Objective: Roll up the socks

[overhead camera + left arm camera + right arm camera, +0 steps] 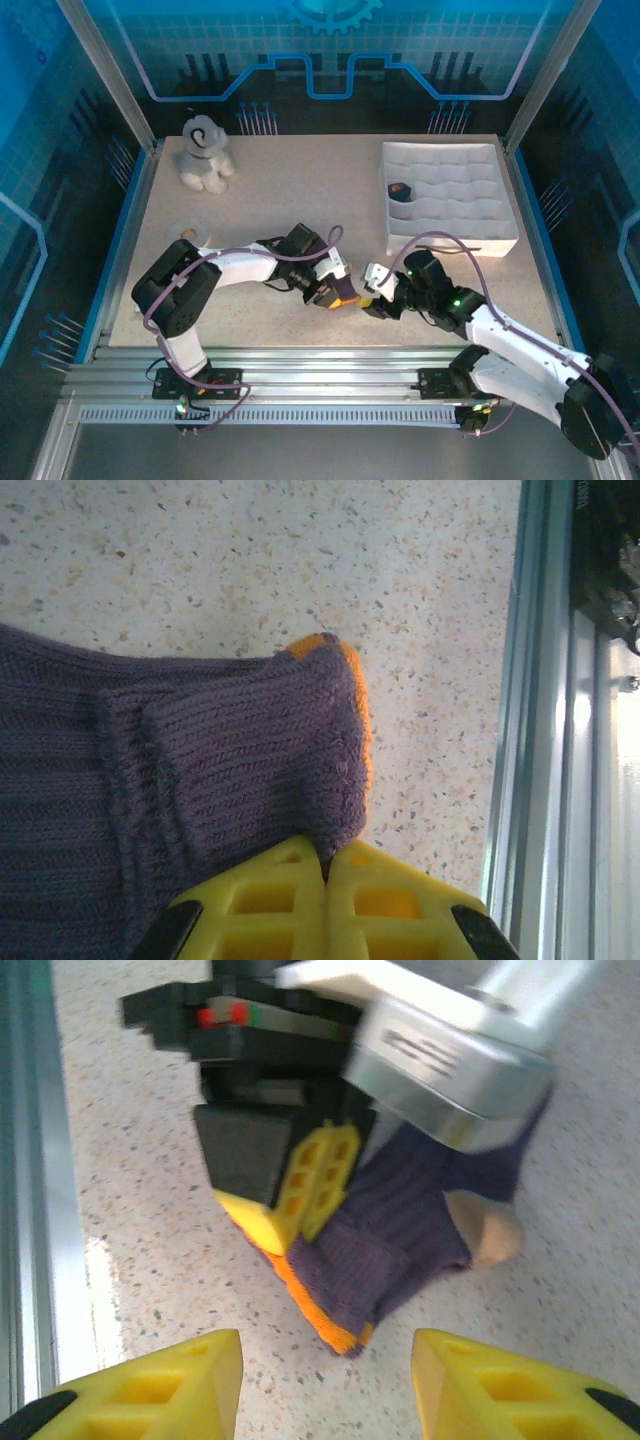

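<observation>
The socks (346,291) lie as a folded dark purple bundle near the table's front edge, between the two arms. An orange cuff edge shows at the fold's corner, and a pale orange heel patch (486,1230) shows on the far side. My left gripper (334,293) is shut on the folded edge of the socks (210,760), its yellow fingertips (290,870) pressed together with the knit pinched between them. My right gripper (326,1365) is open and low over the table, a short way from the orange corner of the socks (400,1240). Nothing lies between its fingers.
A grey-white plush dog (205,152) sits at the back left, with a flat white ring (192,230) nearer the left arm. A white compartment tray (455,242) at the back right holds a small dark and orange item (400,190). The aluminium rail (540,740) runs along the near edge.
</observation>
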{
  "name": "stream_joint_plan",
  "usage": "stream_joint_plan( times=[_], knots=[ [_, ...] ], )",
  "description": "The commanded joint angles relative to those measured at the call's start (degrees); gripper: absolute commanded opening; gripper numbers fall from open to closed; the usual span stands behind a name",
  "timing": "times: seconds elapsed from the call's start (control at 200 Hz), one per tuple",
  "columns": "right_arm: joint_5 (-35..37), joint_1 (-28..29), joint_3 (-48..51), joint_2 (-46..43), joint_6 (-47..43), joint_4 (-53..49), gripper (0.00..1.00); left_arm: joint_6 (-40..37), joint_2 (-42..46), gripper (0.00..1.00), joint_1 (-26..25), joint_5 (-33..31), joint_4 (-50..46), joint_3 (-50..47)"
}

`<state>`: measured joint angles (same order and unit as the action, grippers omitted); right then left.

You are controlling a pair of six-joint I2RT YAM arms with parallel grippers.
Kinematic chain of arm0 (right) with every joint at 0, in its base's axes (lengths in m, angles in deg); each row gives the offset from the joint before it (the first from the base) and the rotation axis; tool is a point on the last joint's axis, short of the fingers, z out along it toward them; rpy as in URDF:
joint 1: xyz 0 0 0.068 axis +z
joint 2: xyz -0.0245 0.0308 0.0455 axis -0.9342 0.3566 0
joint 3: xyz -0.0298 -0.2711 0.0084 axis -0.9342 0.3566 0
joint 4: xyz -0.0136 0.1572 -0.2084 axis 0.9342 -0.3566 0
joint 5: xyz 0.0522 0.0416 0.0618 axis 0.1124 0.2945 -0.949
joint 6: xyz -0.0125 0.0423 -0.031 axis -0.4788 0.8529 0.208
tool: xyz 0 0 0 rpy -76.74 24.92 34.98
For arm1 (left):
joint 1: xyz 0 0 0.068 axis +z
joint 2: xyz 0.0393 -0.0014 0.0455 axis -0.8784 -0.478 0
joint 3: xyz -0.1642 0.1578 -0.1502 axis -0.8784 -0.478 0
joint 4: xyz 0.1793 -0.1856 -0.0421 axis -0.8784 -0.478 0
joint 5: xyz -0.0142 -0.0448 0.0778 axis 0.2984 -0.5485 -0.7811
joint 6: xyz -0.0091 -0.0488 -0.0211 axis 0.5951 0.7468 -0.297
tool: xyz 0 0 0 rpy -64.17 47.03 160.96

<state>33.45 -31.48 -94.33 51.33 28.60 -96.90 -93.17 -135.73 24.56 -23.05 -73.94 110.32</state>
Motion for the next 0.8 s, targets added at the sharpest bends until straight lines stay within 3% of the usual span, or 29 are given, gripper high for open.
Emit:
stream_joint_plan(
  times=[0.0,0.31,0.64,0.796],
  knots=[
    [0.1,1.9,-4.5,3.6,-10.0,-2.9,0.48,-1.0,-1.3,0.00,1.1,5.3,-1.9,-0.8],
    [0.1,3.3,-12.3,18.8,-21.3,-8.1,0.50,-1.2,-3.0,0.00,2.0,8.0,-1.9,0.0],
    [0.5,4.1,-10.8,23.5,-23.6,-2.4,0.52,-0.7,-2.8,0.00,2.9,9.9,-2.8,1.4],
    [4.0,4.9,-9.3,25.1,-23.9,0.7,0.52,-0.8,-2.4,0.00,3.1,10.1,-4.0,2.1]
  ],
)
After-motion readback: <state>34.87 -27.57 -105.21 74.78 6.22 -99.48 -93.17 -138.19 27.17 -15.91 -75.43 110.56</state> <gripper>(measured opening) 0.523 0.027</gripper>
